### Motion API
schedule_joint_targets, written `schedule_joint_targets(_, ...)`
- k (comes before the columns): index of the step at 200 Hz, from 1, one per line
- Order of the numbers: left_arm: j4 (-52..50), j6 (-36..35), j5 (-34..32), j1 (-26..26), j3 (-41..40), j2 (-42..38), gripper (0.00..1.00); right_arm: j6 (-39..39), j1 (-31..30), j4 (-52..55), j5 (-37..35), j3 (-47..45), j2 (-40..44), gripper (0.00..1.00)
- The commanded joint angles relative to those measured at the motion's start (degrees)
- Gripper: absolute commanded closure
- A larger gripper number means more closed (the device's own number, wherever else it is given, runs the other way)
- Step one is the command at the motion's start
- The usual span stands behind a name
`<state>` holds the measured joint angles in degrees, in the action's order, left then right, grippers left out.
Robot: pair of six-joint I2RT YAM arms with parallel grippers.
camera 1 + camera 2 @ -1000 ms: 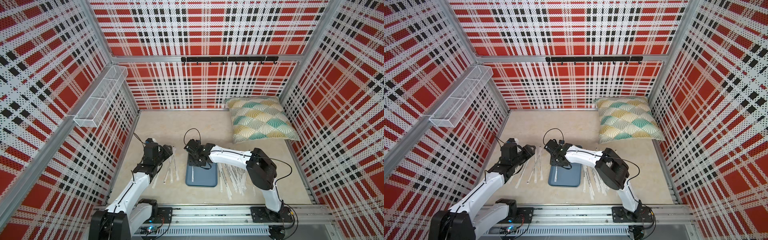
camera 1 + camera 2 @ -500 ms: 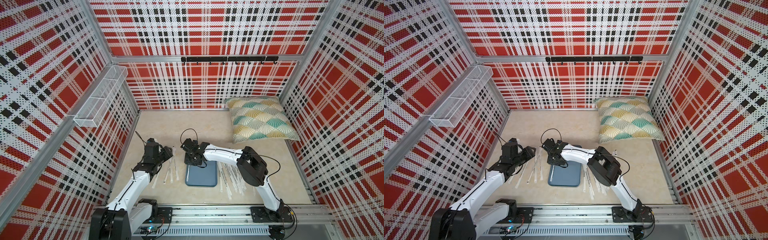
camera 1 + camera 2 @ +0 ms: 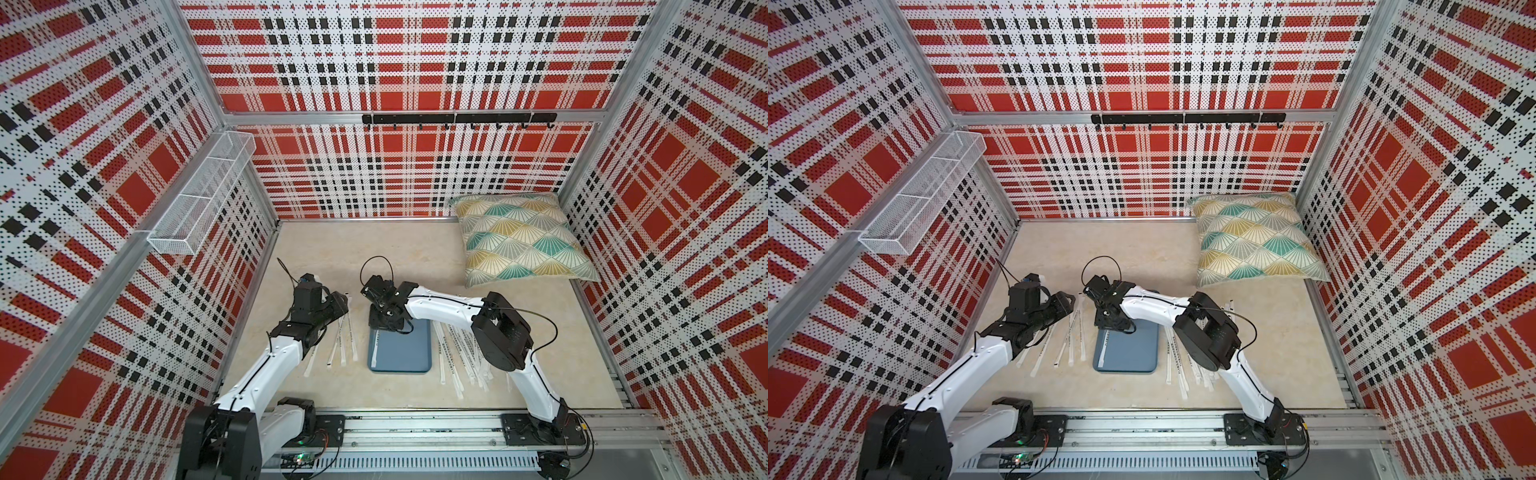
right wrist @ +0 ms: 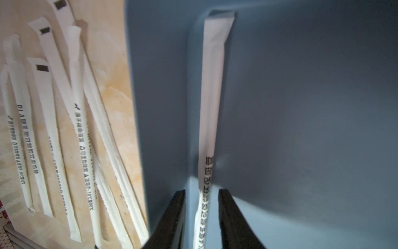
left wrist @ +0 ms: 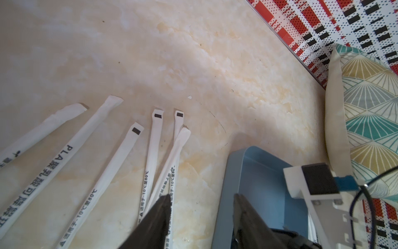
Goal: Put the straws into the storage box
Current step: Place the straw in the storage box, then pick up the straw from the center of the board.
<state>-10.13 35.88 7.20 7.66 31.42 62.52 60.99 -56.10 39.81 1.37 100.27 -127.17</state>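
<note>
Right wrist view shows the change: the right gripper (image 4: 202,191), clamped on a straw a second ago, has parted its jaws, and a gap shows on each side of the wrapper. That straw (image 4: 212,97) now lies flat on the floor of the storage box (image 4: 301,107), lengthwise and close to its left wall. I judge this one delivery done; the arm needs only to lift clear.

In both top views the storage box (image 3: 405,353) holds this single straw and nothing else. The rest lie on the worktop (image 3: 374,249): a left fan (image 3: 343,345) just beside the box, and a larger right heap (image 3: 455,349) on its other side. The left gripper (image 5: 200,197) hovers over the left fan, jaws apart and empty.
</note>
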Motion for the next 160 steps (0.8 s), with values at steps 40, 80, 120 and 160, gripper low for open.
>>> schedule_joint_targets(40, -4.7, 2.0, -9.0, 12.1, 2.4, 5.6, 0.6, -6.1, 1.7, 1.4, -3.7, -5.6, 13.4, 0.53)
schedule_joint_targets(80, -6.0, 1.1, -14.0, 12.9, 3.4, 10.8, 0.65, -6.9, 2.2, -1.6, -7.5, -12.0, 18.8, 0.56)
schedule_joint_targets(120, -5.3, -1.3, -14.5, 14.4, 4.9, 18.9, 0.67, -7.2, 2.2, -4.8, -7.4, -16.0, 20.1, 0.57)
schedule_joint_targets(160, -5.4, -2.5, -16.8, 14.7, 6.8, 23.2, 0.76, -7.6, 2.5, -6.3, -7.4, -18.0, 20.7, 0.58)
